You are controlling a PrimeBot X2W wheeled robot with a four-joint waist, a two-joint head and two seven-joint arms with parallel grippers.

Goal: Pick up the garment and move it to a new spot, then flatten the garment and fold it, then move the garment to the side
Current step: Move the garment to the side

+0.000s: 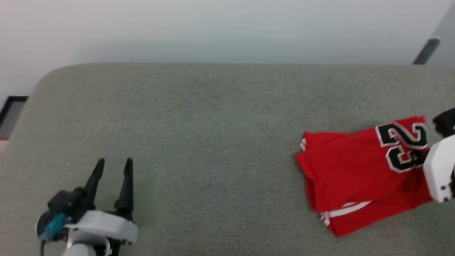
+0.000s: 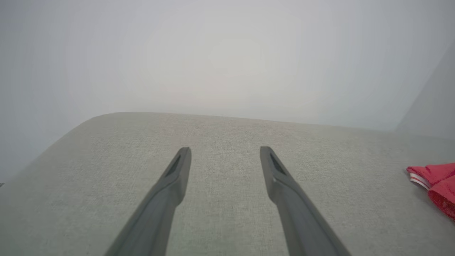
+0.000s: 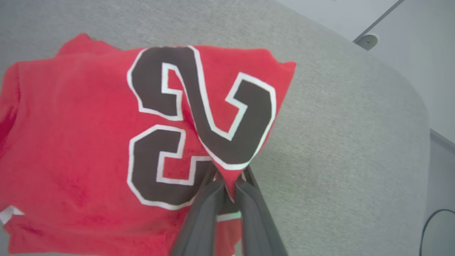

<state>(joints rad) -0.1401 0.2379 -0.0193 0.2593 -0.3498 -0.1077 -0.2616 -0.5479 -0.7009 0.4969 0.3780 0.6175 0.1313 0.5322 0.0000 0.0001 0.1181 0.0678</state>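
Note:
The garment point(image 1: 359, 163), a red jersey with a black "23" outlined in white, lies folded at the right of the grey cushioned surface point(image 1: 213, 117). In the right wrist view my right gripper point(image 3: 229, 177) is shut on the garment point(image 3: 89, 142), pinching a fold of red cloth at the edge of the number. Only the white wrist housing point(image 1: 439, 167) and a black part of that gripper show at the right edge of the head view. My left gripper point(image 1: 113, 163) stands open at the lower left, far from the garment, with nothing between its fingers point(image 2: 177, 170). A red corner of the garment point(image 2: 435, 181) shows at that wrist view's right edge.
The grey cushioned surface has rounded corners, with pale floor beyond its far edge. A dark-framed object point(image 1: 10, 115) sits off its left corner, and a grey fitting point(image 1: 426, 51) lies on the floor at the far right. A black cable point(image 3: 437, 227) runs beside the surface's right side.

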